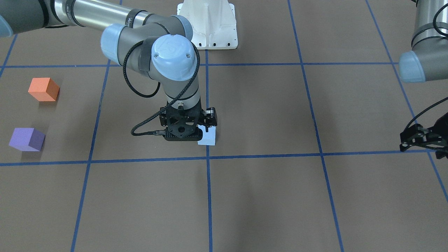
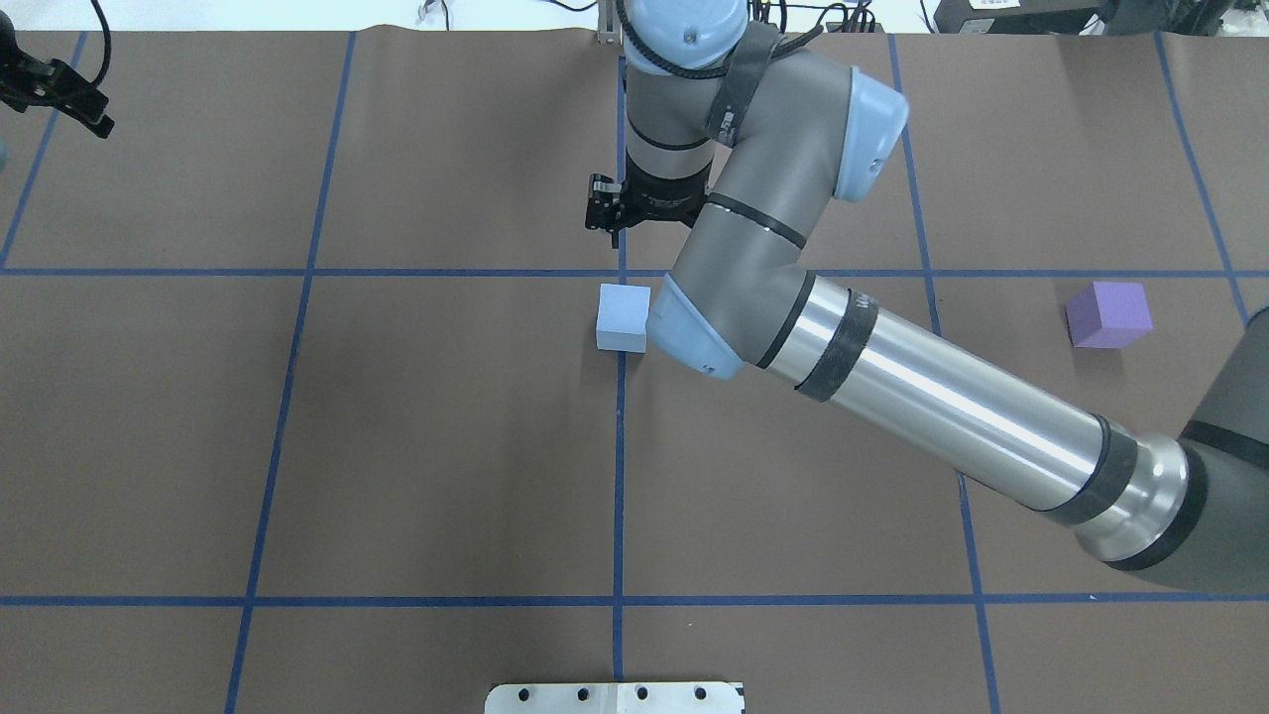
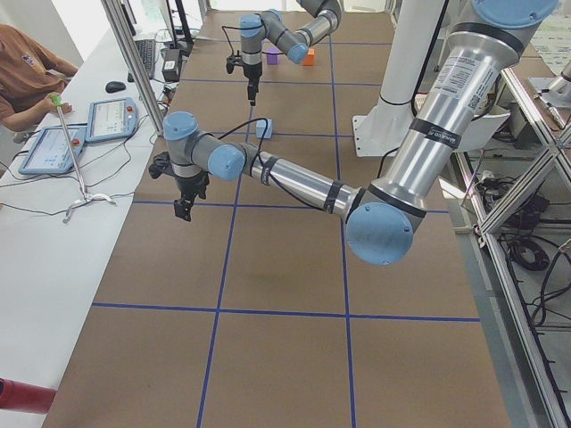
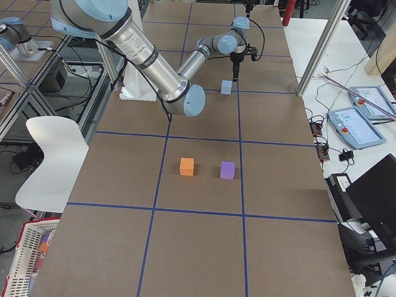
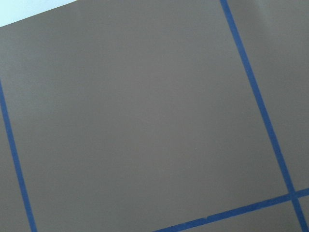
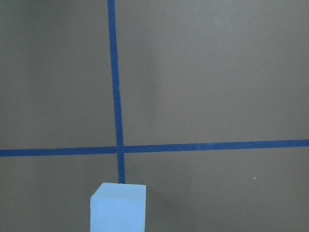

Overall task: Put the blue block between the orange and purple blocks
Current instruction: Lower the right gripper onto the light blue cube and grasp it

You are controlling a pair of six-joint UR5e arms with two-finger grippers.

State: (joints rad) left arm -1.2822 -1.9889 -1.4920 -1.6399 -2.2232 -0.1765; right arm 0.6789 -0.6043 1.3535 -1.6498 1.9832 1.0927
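The light blue block (image 1: 207,138) sits on the table at a crossing of blue tape lines; it also shows in the overhead view (image 2: 624,317) and at the bottom of the right wrist view (image 6: 118,208). My right gripper (image 1: 209,120) hangs over it, pointing down, apart from it; it looks open and empty (image 2: 605,213). The orange block (image 1: 43,89) and the purple block (image 1: 27,139) stand apart, side by side, far off on my right (image 4: 187,166) (image 4: 228,170). My left gripper (image 1: 416,140) is far from all blocks, is open and holds nothing.
The white robot base (image 1: 210,24) stands at the table's near edge. Brown table paper with a blue tape grid (image 2: 620,446). A gap about two blocks wide lies between the orange and purple blocks. An operator (image 3: 27,62) sits beyond the far edge.
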